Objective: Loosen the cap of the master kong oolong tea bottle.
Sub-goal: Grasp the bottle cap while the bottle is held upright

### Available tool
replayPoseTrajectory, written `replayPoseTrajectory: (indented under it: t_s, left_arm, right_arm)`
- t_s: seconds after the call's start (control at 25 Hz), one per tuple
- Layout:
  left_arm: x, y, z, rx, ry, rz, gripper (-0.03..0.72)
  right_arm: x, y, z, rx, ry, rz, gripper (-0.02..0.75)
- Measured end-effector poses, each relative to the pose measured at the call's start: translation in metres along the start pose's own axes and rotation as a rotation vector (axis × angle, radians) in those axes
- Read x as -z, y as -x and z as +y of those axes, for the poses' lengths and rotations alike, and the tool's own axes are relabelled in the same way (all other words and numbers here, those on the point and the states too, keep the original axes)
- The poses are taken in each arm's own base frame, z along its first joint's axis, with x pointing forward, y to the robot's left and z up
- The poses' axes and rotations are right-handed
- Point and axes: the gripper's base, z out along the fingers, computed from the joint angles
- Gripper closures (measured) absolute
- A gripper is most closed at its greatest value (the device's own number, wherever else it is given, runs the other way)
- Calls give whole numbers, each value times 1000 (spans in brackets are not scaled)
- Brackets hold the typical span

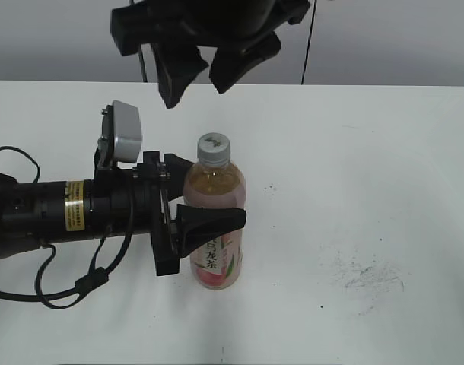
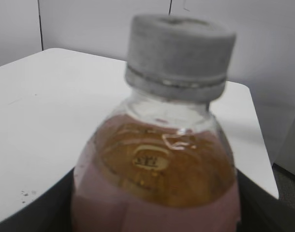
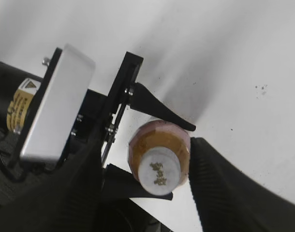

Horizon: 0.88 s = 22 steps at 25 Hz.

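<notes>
The master kong oolong tea bottle stands upright on the white table, amber tea above a pink label. Its white-grey cap is on the neck. My left gripper comes from the left and is shut on the bottle's body, one finger on each side. The left wrist view shows the cap and the tea-filled shoulder close up. My right gripper hangs open above and behind the cap, not touching it. From the right wrist view the cap lies between the open right fingers.
The white table spreads to the right, with small dark scuff marks at the front right. The left arm and its cables lie across the table's left side. A grey wall stands behind.
</notes>
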Motion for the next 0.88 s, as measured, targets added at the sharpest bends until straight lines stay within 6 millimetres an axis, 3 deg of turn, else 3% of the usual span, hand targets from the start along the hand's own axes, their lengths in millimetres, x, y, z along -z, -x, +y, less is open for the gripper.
replayPoseTrajectory:
  t_s: [0.24,0.88]
  left_arm:
    - [0,0,0,0,1,0,237]
    - [0,0,0,0,1,0,237]
  right_arm:
    - [0,2,0,-32,-4,-5,306]
    - [-27,-17,-9,-64,-8,120,305]
